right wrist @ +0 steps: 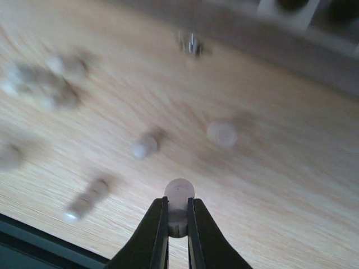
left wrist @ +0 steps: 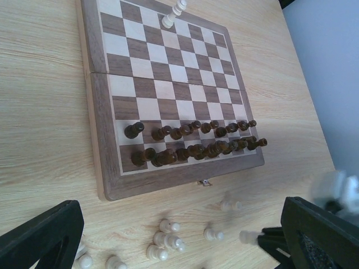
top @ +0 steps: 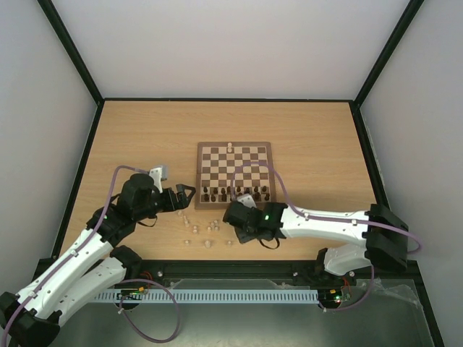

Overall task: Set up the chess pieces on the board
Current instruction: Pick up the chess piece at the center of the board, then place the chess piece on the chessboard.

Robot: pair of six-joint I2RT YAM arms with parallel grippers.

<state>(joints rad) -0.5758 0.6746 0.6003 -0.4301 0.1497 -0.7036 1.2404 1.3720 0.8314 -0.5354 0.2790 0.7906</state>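
- The board (top: 217,165) lies open on the table (top: 137,137). Its far half is bare except for a lone pale piece (top: 230,147) in the far edge row, so I judge the set-up about half done.
- The right gripper (right wrist: 178,208) hangs just off the board's near edge, its jaws pinched tight on the held piece (right wrist: 179,193). The step in hand looks like the carry after a finished pick.
- The left gripper (left wrist: 179,244) sits off the board's near left corner. It is spread wide, with nothing between its fingers (left wrist: 39,238).
- The dark pieces (top: 235,193) fill the board's two near rows. The next move therefore calls for a lift high enough to clear them, a crossing to the board's far rows, and an upright set-down on a free square before letting go.
- The other chess pieces (left wrist: 168,238) lie loose just off the board's near edge, between the two grippers. The left wrist view cuts some off at its bottom edge.
- The right wrist view is smeared. The held piece shows only a round head, probably a pawn, though I cannot tell, and the loose ones around it are blobs, upright or toppled unknown.
- The clasp (right wrist: 190,43) on the board's near edge is a blurred glint.
- From above, the right gripper's fingertips are hidden under its own body.
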